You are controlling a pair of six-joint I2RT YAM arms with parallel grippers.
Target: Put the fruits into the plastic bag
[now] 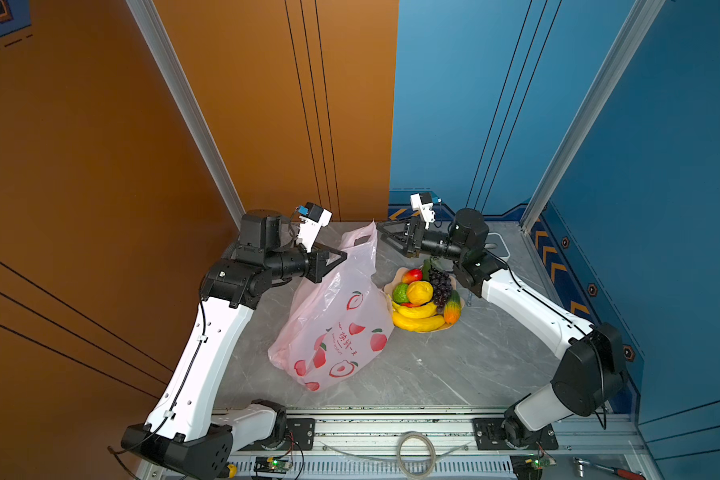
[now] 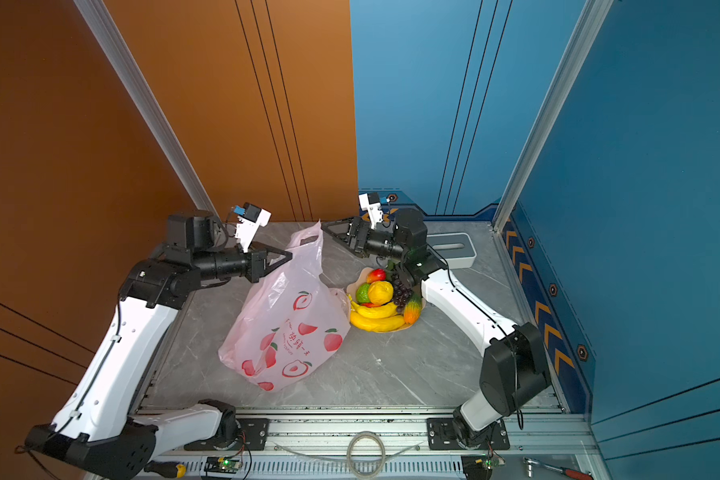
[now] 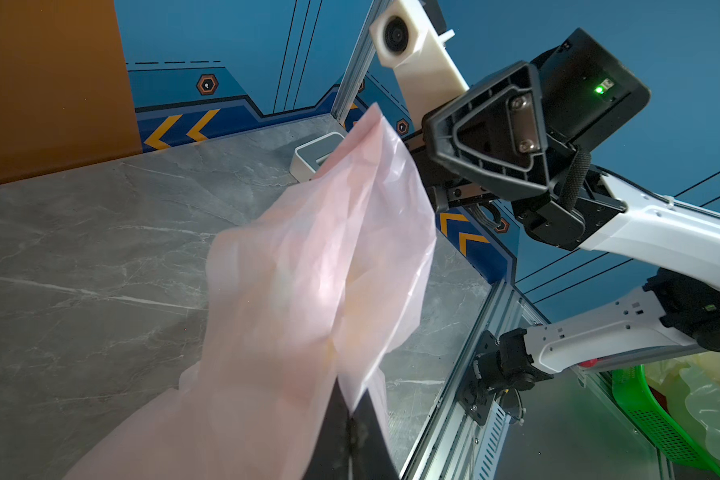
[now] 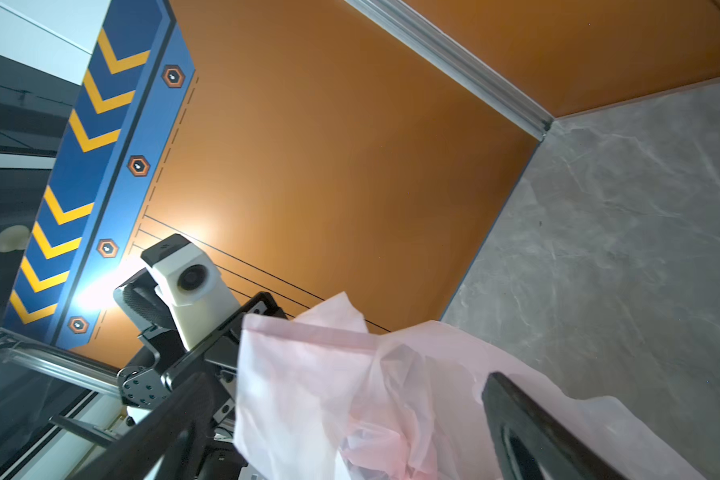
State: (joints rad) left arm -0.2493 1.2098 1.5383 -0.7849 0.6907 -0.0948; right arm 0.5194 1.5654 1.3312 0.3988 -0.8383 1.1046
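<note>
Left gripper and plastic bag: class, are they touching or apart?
Touching. The left wrist view shows the left gripper shut on the plastic bag, film pinched between its jaws.

Brightness: we see both top views evenly and brightly lit, with saturated colours.
Shadows: we find only soft, faint ones on the grey tabletop (image 1: 454,365).
Glare: we note a white hot spot on the orange wall (image 4: 175,237) on the left, and small highlights on the fruits (image 1: 420,293).
Blur: the plastic bag (image 3: 316,270) looks soft close to both wrist lenses.
Distortion: the frame posts (image 1: 188,104) lean outward in both top views.
</note>
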